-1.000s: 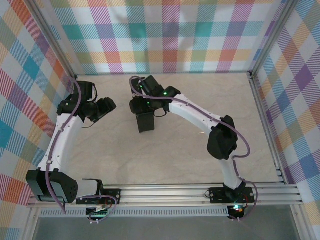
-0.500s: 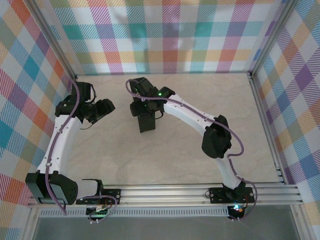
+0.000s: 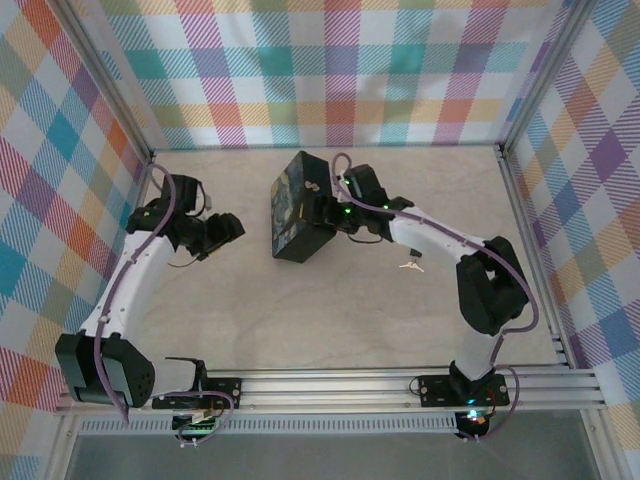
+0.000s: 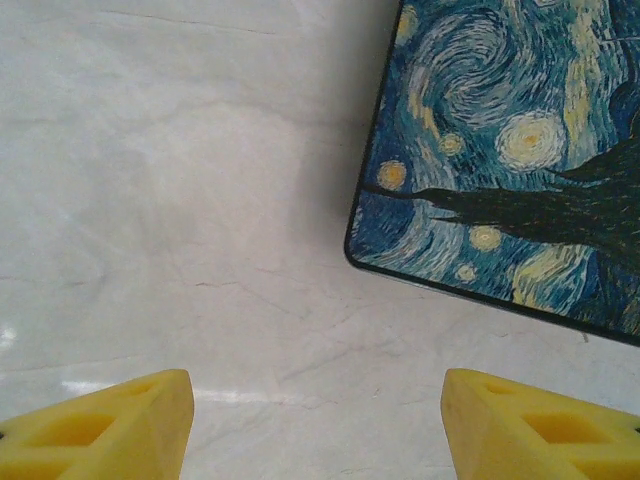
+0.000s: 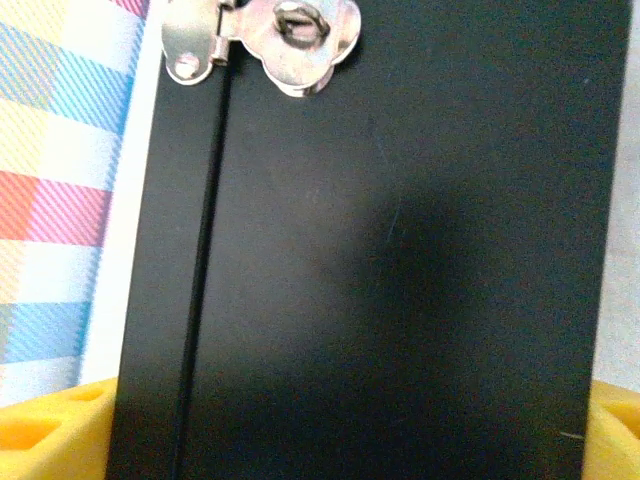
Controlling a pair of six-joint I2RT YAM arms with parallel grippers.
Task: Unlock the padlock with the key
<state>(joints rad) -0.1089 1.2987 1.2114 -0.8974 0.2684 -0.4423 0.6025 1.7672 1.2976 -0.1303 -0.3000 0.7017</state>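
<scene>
We note right end effector (image 5: 335,410) pinching the box (image 5: 380,250), hasp (image 5: 265,35) at top; left end effector (image 4: 318,400) spread above table (image 4: 150,200), box upper right.

The key (image 3: 409,264) is a tiny, pale, silvery bit of metal lying flat on the bare desk (image 3: 300,320). It sits to the right of the box (image 3: 295,215), apart from it, in the middle depth of the desk. It is small, but its shape can be made out, lying roughly crosswise.
</scene>
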